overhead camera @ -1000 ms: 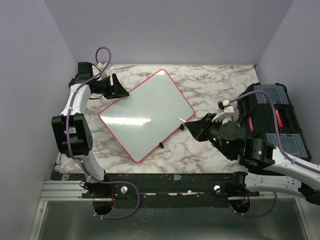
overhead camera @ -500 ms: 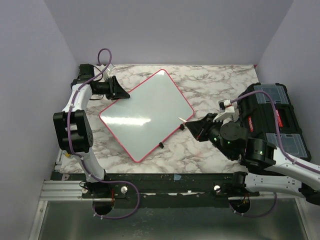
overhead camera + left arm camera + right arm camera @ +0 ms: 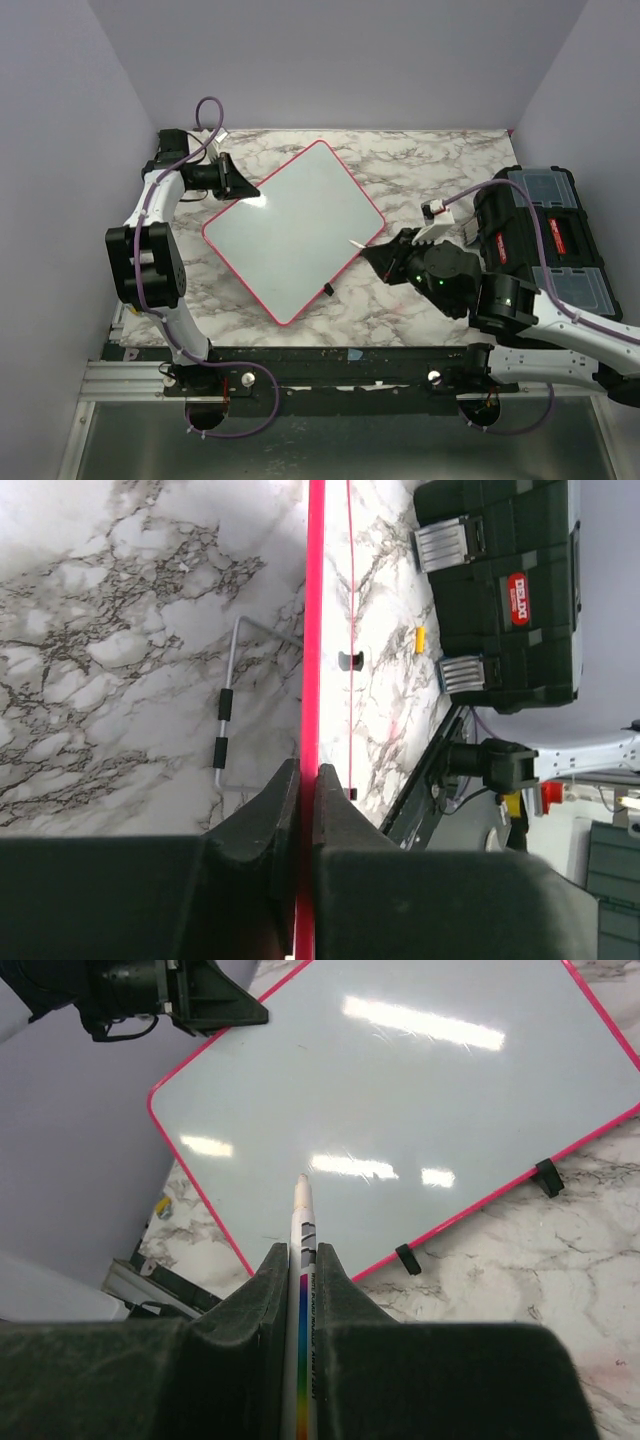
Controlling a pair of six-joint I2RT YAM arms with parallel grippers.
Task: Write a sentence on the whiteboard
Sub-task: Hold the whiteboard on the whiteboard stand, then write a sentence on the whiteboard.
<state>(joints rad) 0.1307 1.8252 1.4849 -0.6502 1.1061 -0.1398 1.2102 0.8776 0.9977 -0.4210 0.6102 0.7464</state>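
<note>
So — whiteboard [image 3: 295, 230] lies flat on the table [image 3: 430, 160], skewed, no writing visible. Thin, stiff, likely light and slippery on marble — hold the rim. Left tool [image 3: 308, 770] is pinched on its far-left rim; right tool [image 3: 302, 1252] grips a marker [image 3: 302, 1215], tip over the board.

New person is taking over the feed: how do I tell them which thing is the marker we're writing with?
Start at the marble table, then the pink-rimmed whiteboard in its middle. At the board's near-right edge the right gripper is shut on the marker: a slim white pen with a rainbow stripe along its barrel, tip aimed over the board. It is the only pen in view.
</note>
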